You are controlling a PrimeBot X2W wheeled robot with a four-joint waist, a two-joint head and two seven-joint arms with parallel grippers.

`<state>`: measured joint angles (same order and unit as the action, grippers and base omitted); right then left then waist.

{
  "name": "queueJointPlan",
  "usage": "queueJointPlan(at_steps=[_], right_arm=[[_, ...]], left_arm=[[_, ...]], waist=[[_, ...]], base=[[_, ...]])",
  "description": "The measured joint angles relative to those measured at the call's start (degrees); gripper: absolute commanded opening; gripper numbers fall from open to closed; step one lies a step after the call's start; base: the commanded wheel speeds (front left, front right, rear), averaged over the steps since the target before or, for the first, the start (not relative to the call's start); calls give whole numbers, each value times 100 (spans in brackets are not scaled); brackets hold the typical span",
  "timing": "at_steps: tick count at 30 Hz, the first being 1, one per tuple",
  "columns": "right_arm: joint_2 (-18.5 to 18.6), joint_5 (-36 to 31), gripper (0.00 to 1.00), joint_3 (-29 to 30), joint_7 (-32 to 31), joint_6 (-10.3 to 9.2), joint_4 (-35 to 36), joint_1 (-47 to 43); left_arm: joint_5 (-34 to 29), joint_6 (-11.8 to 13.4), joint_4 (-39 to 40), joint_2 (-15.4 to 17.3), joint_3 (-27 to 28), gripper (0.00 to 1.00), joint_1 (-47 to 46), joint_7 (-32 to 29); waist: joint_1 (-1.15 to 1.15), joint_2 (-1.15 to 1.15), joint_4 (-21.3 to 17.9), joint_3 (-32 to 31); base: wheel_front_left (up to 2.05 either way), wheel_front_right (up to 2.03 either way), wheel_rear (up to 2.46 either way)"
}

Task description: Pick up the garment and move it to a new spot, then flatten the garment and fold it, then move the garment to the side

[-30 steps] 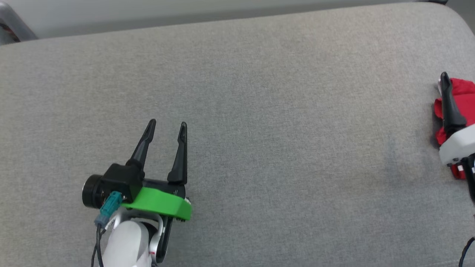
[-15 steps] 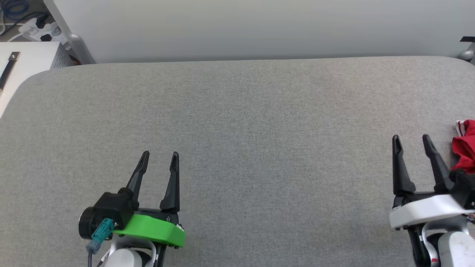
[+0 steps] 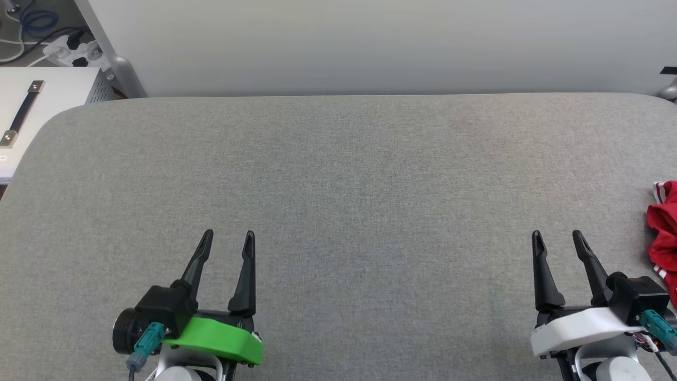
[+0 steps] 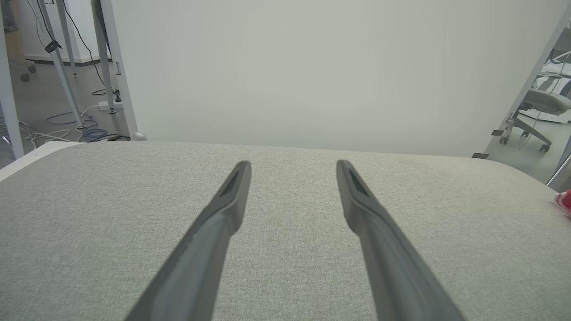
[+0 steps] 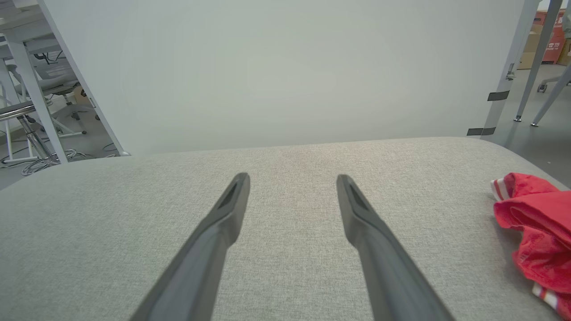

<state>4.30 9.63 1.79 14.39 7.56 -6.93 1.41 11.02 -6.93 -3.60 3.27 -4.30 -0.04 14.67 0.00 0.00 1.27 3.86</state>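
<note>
left tool [image 3: 228, 233]: wide, empty, 7 o'clock | right tool [image 3: 557, 233]: wide, empty, 5 o'clock | garment [image 3: 665, 227]: crumpled, tabletop [image 3: 370, 185] 3 o'clock edge, near right tool, untouched

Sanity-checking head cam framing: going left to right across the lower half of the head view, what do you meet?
Open left hand → bare stretch of grey padded table → open right hand → crumpled red garment at the right edge.

The one readable mark stands on a red box [image 5: 555, 40] on the floor at the far right in the right wrist view: small white figures that look like "119", the rest blurred.
</note>
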Motion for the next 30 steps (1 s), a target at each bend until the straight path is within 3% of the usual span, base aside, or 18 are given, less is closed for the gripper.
queueJointPlan(at_steps=[15, 16, 30], right_arm=[[-32, -49, 100, -22, 8, -1, -65, 1], [-31, -47, 0, -21, 0, 0, -64, 1], [-27, -86, 0, -18, -109, 0, -35, 0]], left_arm=[[112, -20, -49, -4, -13, 100, 0, 0], [130, -19, -66, 0, -16, 0, -1, -8], [79, 19, -66, 4, -11, 0, -2, -113]], waist=[[0, 0, -24, -35], [0, 0, -25, -31], [0, 0, -34, -61]], base=[[0, 0, 0], [0, 0, 0], [0, 0, 0]])
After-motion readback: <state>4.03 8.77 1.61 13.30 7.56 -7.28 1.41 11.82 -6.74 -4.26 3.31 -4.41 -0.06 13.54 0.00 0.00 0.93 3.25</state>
